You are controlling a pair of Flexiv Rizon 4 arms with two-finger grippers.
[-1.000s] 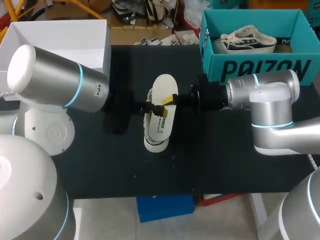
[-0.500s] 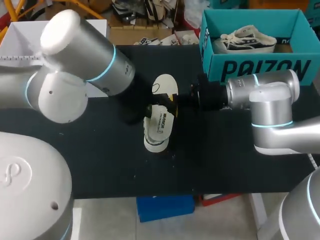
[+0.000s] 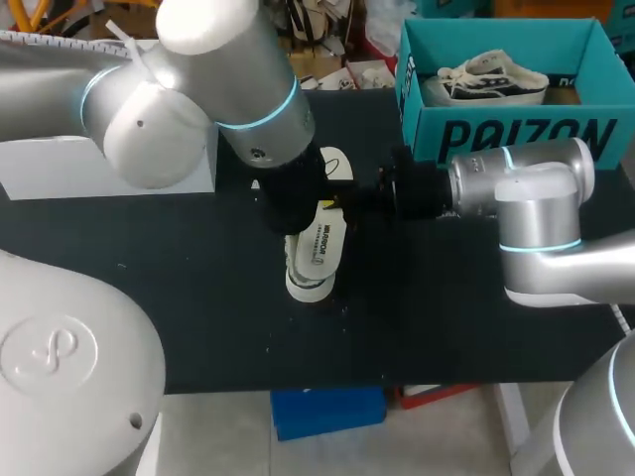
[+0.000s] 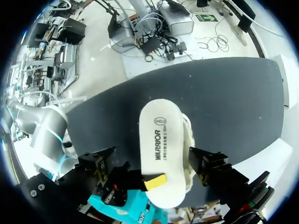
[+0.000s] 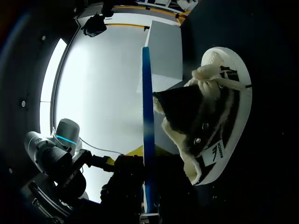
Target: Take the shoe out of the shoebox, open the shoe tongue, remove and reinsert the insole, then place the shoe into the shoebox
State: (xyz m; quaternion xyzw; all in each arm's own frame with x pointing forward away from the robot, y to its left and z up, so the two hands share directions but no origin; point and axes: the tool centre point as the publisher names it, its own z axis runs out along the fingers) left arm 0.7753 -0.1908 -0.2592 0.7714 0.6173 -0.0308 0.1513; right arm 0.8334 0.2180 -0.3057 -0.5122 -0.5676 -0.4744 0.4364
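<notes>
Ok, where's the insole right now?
Head view, mid-table: the insole is held over the shoe by the right end effector, left of the teal shoebox, partly under the left arm.

Robot lab bench, not a home. Two grey jointed machine arms, the left arm [image 3: 228,79] and the right arm [image 3: 526,198], reach over a plain black table [image 3: 446,327]. A teal shoebox [image 3: 516,134] stands at the table's far right corner.

We find the insole [image 3: 325,243] held over the shoe [image 3: 308,286] in the middle; the shoebox [image 3: 516,139] stands far right, another shoe [image 3: 493,77] in it.
</notes>
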